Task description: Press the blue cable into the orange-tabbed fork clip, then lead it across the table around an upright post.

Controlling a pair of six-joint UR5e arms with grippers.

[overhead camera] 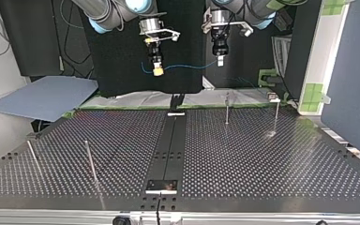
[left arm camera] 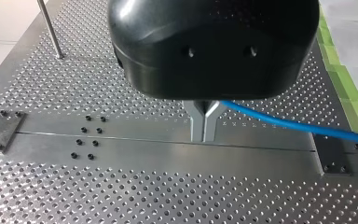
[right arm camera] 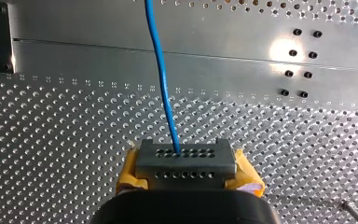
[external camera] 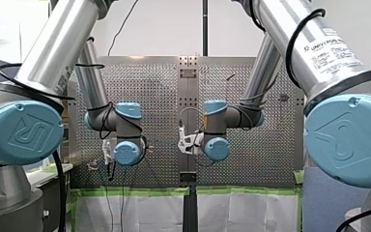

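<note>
The blue cable [overhead camera: 187,66] hangs in a slack line between my two grippers, high above the perforated table [overhead camera: 262,159]. My left gripper [overhead camera: 220,60], at the top view's right, has its metal fingers [left arm camera: 198,122] shut on the blue cable [left arm camera: 279,122], which runs off to one side. My right gripper [overhead camera: 157,70], with yellow pads [right arm camera: 129,170], is shut on the blue cable [right arm camera: 161,74], which leads straight ahead from its grey perforated tip [right arm camera: 186,158]. A short cable end curls out beyond it [overhead camera: 144,69]. I cannot make out an orange-tabbed clip.
Thin upright posts stand on the table: two at the far right of the top view [overhead camera: 227,108] [overhead camera: 276,115], two at the near left [overhead camera: 90,159] [overhead camera: 33,154]. A dark centre rail [overhead camera: 171,145] carries a small plate [overhead camera: 161,186]. Green tape [left arm camera: 349,93] edges the table.
</note>
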